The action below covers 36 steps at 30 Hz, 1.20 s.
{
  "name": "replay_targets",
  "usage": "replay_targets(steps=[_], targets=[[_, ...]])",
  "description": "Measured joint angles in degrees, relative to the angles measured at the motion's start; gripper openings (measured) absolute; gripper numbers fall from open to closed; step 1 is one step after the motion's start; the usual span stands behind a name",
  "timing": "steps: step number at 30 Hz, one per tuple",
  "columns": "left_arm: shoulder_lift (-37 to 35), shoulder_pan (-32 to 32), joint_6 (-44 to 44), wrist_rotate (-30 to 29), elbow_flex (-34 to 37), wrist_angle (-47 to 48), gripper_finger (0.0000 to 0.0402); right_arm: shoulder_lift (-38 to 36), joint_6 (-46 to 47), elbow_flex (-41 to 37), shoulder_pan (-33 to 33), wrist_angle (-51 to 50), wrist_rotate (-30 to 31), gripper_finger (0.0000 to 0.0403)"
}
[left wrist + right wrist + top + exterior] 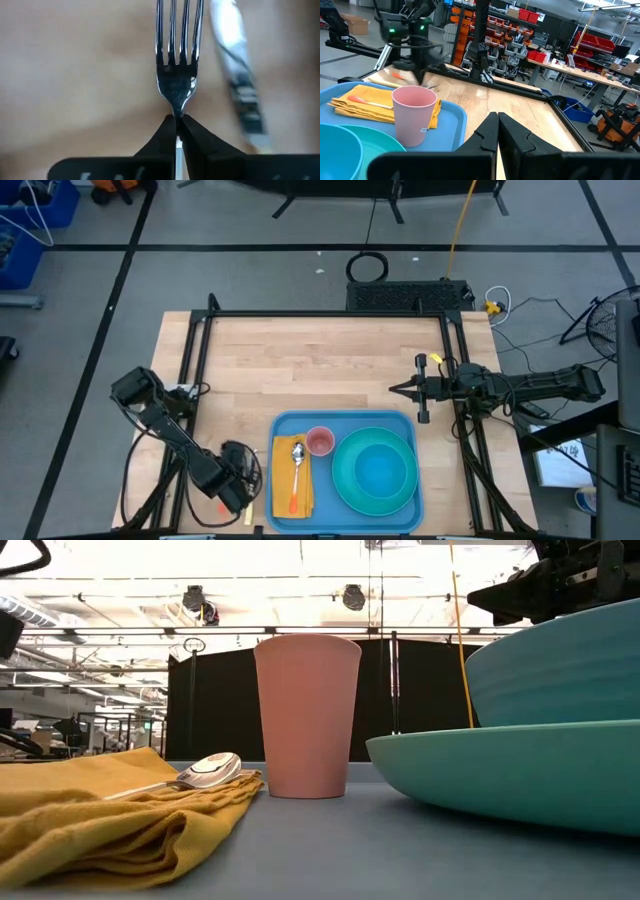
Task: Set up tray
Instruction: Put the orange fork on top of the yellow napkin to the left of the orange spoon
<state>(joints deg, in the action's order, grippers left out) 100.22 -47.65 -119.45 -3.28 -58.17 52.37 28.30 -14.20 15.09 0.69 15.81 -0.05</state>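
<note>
Light-blue tray (290,425), teal plate (374,472), pink cup (306,715), apparently mustard-yellow napkin (110,815)

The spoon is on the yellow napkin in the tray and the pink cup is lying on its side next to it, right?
Not quite. The cup stands upright, as the low view shows. The spoon does lie on the napkin in the tray, beside the cup.
</note>
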Motion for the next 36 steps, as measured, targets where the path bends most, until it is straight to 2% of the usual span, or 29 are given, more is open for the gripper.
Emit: replay_targets(steps=[6,9,15,19,25,28,36], targets=[[-5.12,0.50,-2.53,-1.52,-6.58,13.08,0.0012,0.00,0.04,0.00,0.00,0.02,0.00,0.0000],[-7.07,1.74,-2.69,-5.52,-9.99,15.94,0.0009,0.02,0.02,0.00,0.00,0.02,0.00,0.0000],[-7.99,7.34,0.97,-7.51,-12.65,8.98,0.0024,0.00,-0.13,0.00,0.00,0.02,0.00,0.0000],[-5.27,11.15,8.24,-7.81,-12.76,-1.85,0.0009,0.00,-0.12,0.00,0.00,-0.24,0.00,0.0000],[-0.13,14.72,14.96,-9.41,-12.79,-17.30,0.0014,0.00,-0.02,0.00,0.00,-0.59,0.00,0.0000],[2.51,15.09,14.65,-9.67,-12.79,-19.06,0.0009,0.00,-0.02,0.00,0.00,-1.09,0.00,0.0000],[7.10,12.86,6.24,-11.48,-12.76,-19.19,0.0009,0.01,-0.02,0.00,0.00,-1.96,0.00,0.0000]])
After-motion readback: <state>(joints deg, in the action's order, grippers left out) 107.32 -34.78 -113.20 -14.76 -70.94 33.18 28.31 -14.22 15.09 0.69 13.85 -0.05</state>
